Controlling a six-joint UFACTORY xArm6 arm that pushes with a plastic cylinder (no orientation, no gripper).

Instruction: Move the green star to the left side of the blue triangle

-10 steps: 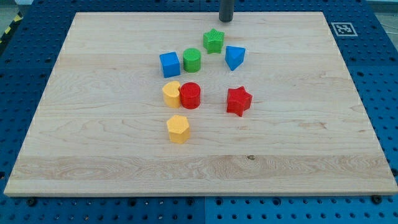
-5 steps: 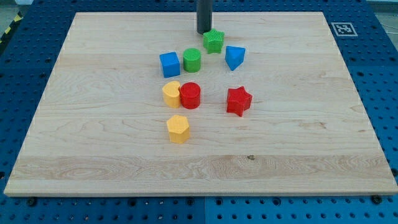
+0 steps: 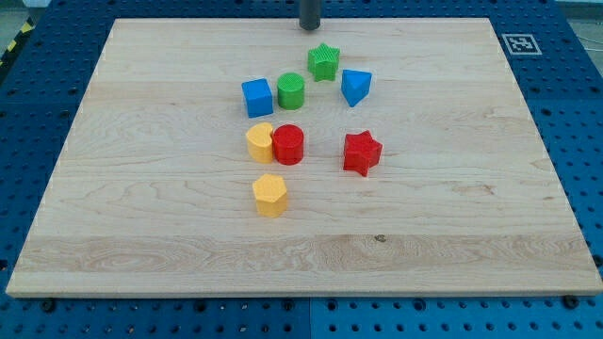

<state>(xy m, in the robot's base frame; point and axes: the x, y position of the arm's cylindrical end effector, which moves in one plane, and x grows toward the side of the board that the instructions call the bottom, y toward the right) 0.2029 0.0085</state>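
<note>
Since before, my tip (image 3: 309, 26) retreated behind green star (image 3: 323, 62).

Green star (image 3: 323, 61): ridged block lying flat on the wooden board, toward the view's top, up and to the view's left of the blue triangle (image 3: 355, 87). Blue triangle: wedge-shaped block standing just beside the star, a narrow gap between them.
</note>
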